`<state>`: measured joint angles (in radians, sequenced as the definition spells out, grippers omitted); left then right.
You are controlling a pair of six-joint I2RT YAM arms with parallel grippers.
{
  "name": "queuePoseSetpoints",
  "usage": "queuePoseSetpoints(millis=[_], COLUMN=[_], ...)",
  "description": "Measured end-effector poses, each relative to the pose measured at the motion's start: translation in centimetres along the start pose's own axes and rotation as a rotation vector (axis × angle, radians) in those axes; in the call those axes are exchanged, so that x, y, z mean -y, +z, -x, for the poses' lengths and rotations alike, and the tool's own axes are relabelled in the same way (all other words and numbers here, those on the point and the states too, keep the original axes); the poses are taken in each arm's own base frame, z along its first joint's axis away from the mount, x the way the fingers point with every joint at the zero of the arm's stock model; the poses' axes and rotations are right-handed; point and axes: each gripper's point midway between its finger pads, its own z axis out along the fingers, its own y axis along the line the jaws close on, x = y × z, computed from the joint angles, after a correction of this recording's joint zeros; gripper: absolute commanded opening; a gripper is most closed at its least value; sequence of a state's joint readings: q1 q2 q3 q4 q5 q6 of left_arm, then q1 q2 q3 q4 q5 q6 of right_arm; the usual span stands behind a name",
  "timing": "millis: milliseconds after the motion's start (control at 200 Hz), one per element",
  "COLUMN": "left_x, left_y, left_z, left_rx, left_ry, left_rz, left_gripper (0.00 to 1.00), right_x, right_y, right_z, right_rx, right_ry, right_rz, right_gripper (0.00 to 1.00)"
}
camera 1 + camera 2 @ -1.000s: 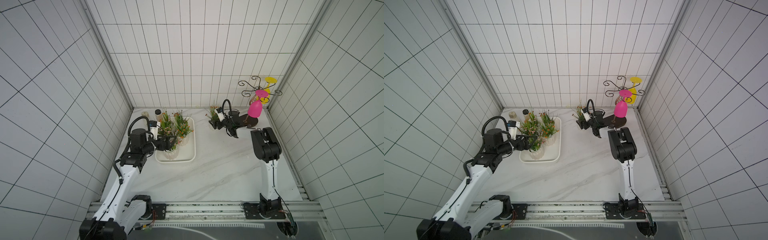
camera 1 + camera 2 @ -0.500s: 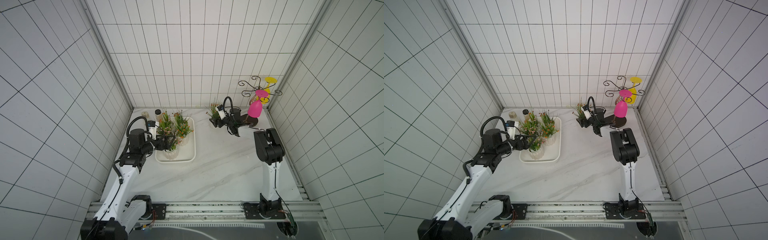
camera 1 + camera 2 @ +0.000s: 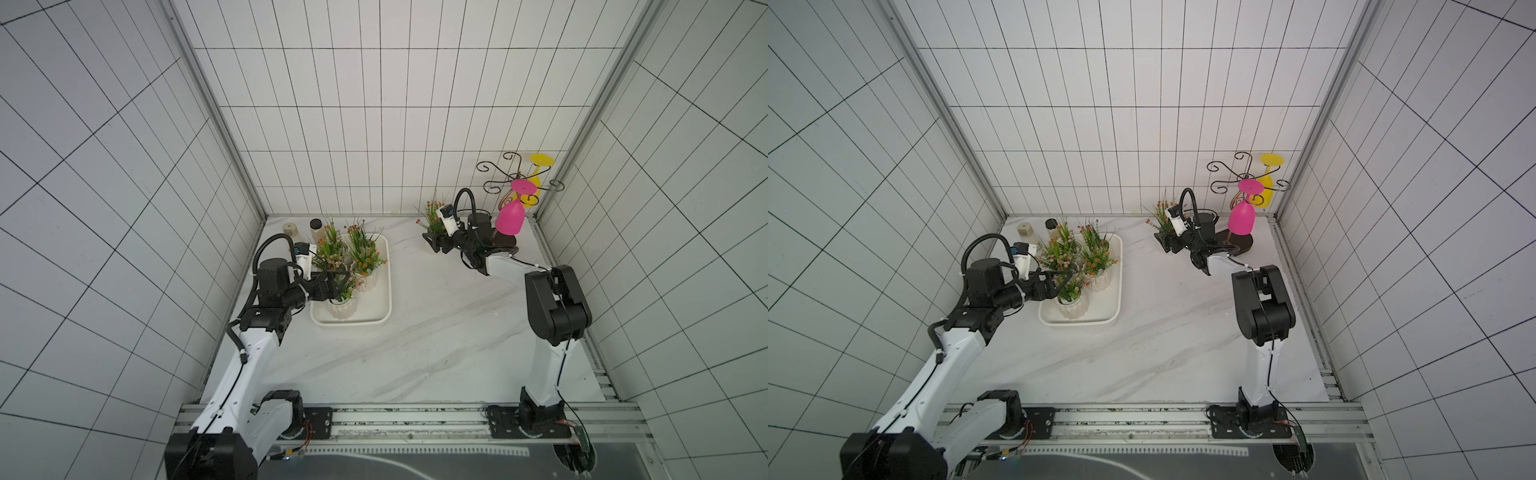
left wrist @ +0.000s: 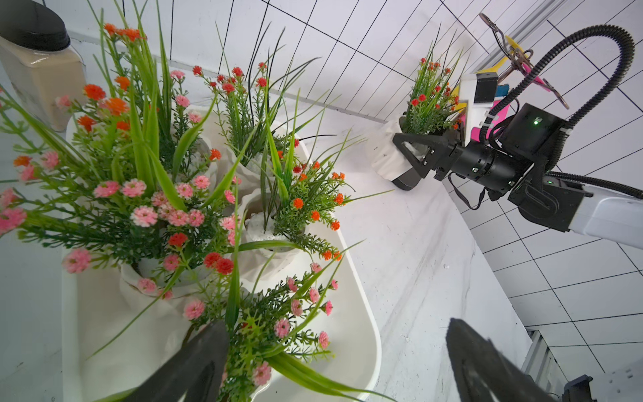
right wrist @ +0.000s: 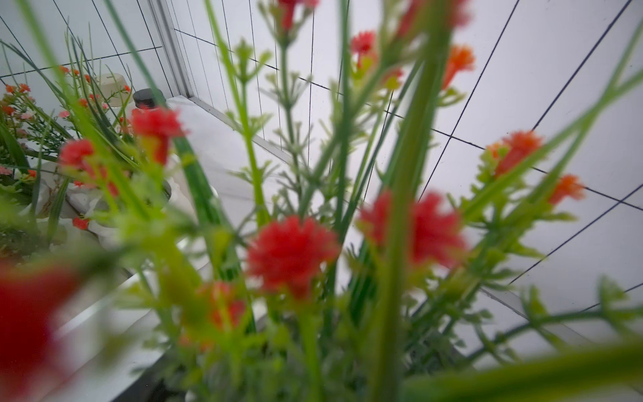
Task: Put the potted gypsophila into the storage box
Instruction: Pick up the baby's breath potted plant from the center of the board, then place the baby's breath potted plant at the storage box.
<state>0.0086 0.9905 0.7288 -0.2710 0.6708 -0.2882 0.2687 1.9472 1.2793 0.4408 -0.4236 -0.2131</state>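
Right tool (image 4: 400,162), clenched on the pot (image 4: 382,153), should be kept level and lifted clear over the rim of the box (image 3: 390,286); left tool (image 4: 341,369) is released.

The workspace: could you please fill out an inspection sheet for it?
Surface: white marbled table, no spills seen.
Job's things: storage box holds several potted gypsophila; remaining pot outside it, near back wall.
Clutter: beige-lidded jar, black-lidded jar; goblet rack, pink goblet, yellow goblet.
Grippers: left gripper open above front pot; right gripper shut on remaining pot.
Cables: black conduit looped at each wrist.
Surroundings: tiled walls, front rail.
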Motion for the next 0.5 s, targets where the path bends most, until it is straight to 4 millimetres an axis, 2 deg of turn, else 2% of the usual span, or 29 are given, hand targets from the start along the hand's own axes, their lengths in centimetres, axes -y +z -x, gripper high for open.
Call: queuePoseSetpoints(millis=[500], left_x=[-0.3], left_y=[0.1], left_z=[-0.3], left_rx=[-0.002], left_ry=[-0.012], left_rz=[0.004], left_gripper=[0.95], right_x=[-4.2], right_y=[-4.1], right_z=[3.6], right_rx=[0.004], right_ry=[-0.031], right_rz=[0.051], right_gripper=[0.72])
